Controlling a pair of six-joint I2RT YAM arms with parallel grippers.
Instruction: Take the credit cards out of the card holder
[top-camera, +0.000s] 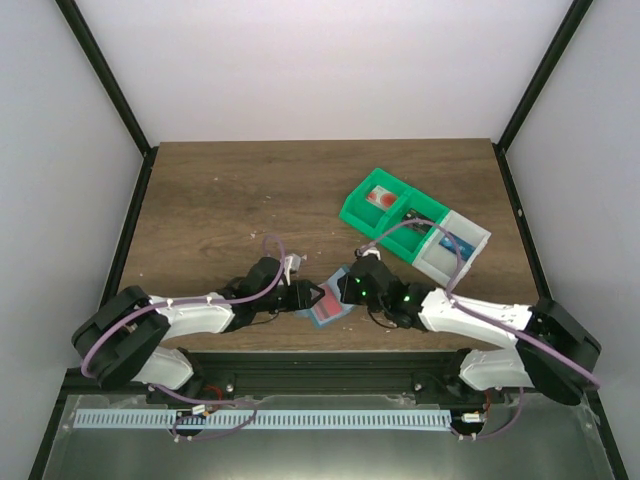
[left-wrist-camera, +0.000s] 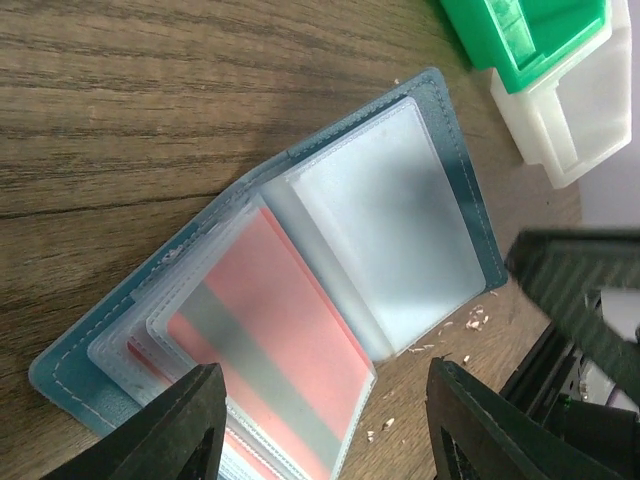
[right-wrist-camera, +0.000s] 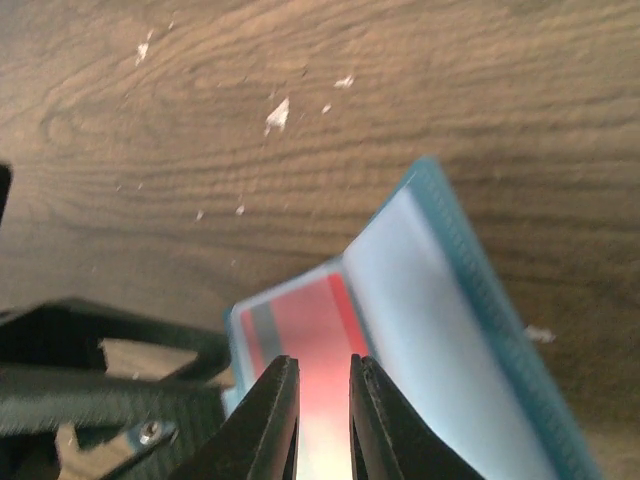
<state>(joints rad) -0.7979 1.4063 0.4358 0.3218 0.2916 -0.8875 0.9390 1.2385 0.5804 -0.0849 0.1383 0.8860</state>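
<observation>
Card holder (left-wrist-camera: 455, 190) lies open on the table (top-camera: 215, 200) between my grippers. One red credit card (left-wrist-camera: 265, 320) sits in its clear sleeve, not yet drawn.
Left gripper (left-wrist-camera: 325, 400): jaws wide, straddling the sleeve end, empty.
Right gripper (right-wrist-camera: 323, 375): jaws narrow over the card; whether they pinch it, I cannot tell.
Next: grip the card's edge, pin the holder, slide it out along the sleeve.
</observation>
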